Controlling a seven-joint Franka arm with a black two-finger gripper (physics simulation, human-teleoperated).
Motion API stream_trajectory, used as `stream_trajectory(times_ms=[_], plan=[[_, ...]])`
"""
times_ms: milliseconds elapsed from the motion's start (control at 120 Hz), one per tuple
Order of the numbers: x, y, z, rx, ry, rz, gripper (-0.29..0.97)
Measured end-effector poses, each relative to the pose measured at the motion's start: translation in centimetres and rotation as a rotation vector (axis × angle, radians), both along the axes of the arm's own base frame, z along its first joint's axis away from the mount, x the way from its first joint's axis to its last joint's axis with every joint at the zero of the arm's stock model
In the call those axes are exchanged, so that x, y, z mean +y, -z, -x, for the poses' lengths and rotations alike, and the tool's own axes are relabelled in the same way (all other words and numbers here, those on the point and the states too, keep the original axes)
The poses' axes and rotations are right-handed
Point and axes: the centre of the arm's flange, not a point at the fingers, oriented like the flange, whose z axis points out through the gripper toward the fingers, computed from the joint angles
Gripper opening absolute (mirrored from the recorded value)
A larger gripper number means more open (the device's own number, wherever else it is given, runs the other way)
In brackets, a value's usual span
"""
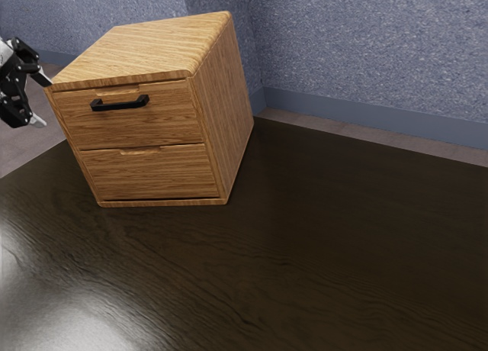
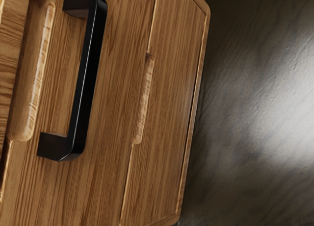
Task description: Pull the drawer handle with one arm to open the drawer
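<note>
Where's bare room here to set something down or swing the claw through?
Free: the dark table in front of the cabinet and across to the wall on the exterior view's right. Tight: the gap between claw and cabinet front.

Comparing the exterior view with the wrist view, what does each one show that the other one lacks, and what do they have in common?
Exterior view: the open gripper at the exterior view's left edge, apart from the handle, plus the cabinet top and the blue wall. Wrist view: from close, how the handle's two ends bend toward the upper drawer. Both: the handle on the upper drawer, the lower drawer without a handle, and the dark table.
</note>
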Motion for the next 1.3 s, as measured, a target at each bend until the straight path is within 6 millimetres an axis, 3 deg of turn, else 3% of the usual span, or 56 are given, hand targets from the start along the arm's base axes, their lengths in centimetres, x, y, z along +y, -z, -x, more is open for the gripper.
stream_trajectory(times_ms=[417, 517, 617, 867, 942, 1117, 1300], plan=[[1.2, -0.8, 0.0, -0.053, 0.001, -0.032, 0.68], [2.7, -0.5, 0.6, -0.058, -0.022, -0.03, 0.68], [2.3, -0.4, 0.0, -0.071, -0.007, -0.036, 0.68], [1.1, 2.1, -2.7, -0.052, 0.045, -0.012, 0.68], [0.9, 2.3, -3.0, -0.05, 0.051, -0.011, 0.68], [2.5, 3.3, -2.8, -0.039, 0.025, -0.003, 0.68], [2.0, 4.1, -3.9, -0.042, 0.046, 0.005, 0.68]])
